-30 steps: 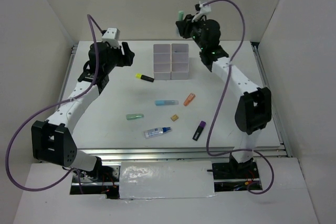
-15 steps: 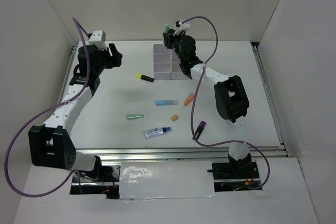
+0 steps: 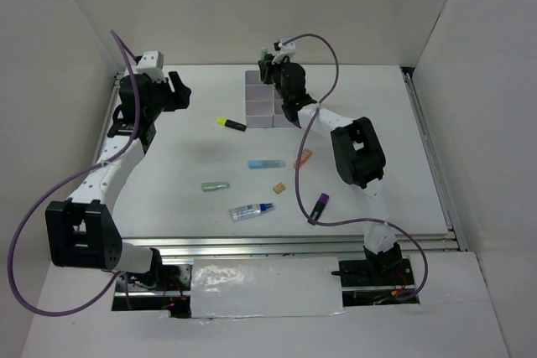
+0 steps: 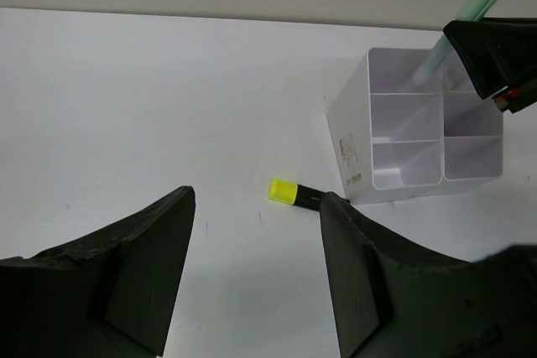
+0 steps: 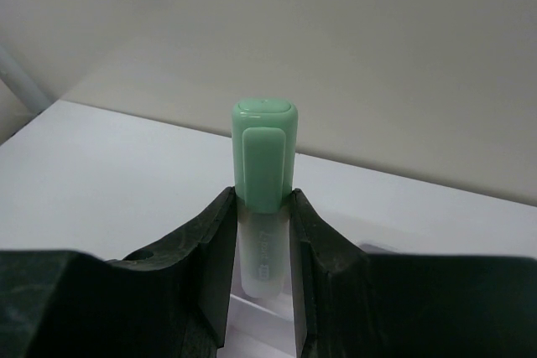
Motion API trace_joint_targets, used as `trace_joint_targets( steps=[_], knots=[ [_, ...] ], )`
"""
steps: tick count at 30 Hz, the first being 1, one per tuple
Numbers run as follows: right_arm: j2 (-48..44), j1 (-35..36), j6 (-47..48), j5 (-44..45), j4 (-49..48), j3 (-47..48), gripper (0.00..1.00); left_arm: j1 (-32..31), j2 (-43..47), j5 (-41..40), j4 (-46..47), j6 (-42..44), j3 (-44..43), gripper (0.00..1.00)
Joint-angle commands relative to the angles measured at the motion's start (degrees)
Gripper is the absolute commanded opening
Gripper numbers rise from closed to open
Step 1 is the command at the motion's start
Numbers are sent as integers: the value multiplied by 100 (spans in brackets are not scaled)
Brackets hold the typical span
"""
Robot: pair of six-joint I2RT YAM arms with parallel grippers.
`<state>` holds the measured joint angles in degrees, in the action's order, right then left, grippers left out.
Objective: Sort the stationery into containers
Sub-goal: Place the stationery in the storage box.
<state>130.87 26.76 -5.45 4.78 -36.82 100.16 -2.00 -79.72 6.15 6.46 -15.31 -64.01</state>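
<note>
The right gripper [image 5: 262, 211] is squeezing the green marker [image 5: 263, 153] by its see-through body, just under the cap. The marker points cap up, above the far side of the white bins [image 4: 352, 136]. It looks light, hard and smooth, so it could slip. The middle is the best place to hold it. The left gripper [image 4: 256, 199] is wide open and holds nothing. It hangs above the yellow-black marker [image 4: 294, 194], which lies just beside the bins.

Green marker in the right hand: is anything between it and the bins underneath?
Nothing visible blocks it. The right hand holds the green marker over the white bins, its lower end pointing at an open compartment.
</note>
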Motion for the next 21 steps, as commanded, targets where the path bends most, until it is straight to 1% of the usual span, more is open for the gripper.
trace_joint_targets(
  steps=[1,4,5,7,10,11,12,15,16,17,19,20,21],
  knots=[
    [149,48,150,111,-379,399,2,24,141,88,286,-77,90,73],
    [246,57,246,85,-335,504,3,33,168,53,251,-51,152,73],
    [298,66,299,85,-326,539,7,33,168,35,251,-51,160,73],
    [343,57,334,76,-274,566,9,42,176,26,242,-51,161,74],
    [317,48,352,50,-282,522,28,42,168,219,268,28,126,77],
    [299,57,361,24,-282,479,39,33,133,315,259,72,82,80],
    [238,66,352,-3,-299,443,43,24,106,395,198,194,47,82],
    [80,57,308,-99,-317,224,52,24,-69,745,-21,475,-138,82],
    [36,57,291,-117,-335,189,52,16,-87,834,-22,537,-147,82],
    [-8,57,282,-143,-361,119,52,15,-96,1148,-4,677,-121,82],
    [-192,57,221,-126,-405,-84,53,-28,-114,1519,-4,862,-51,79],
    [-263,48,220,-126,-457,-163,53,-55,-140,2008,-39,1115,-33,77],
    [-499,40,220,-135,-484,-364,53,-133,-175,2274,-126,1301,-41,76]
  ],
)
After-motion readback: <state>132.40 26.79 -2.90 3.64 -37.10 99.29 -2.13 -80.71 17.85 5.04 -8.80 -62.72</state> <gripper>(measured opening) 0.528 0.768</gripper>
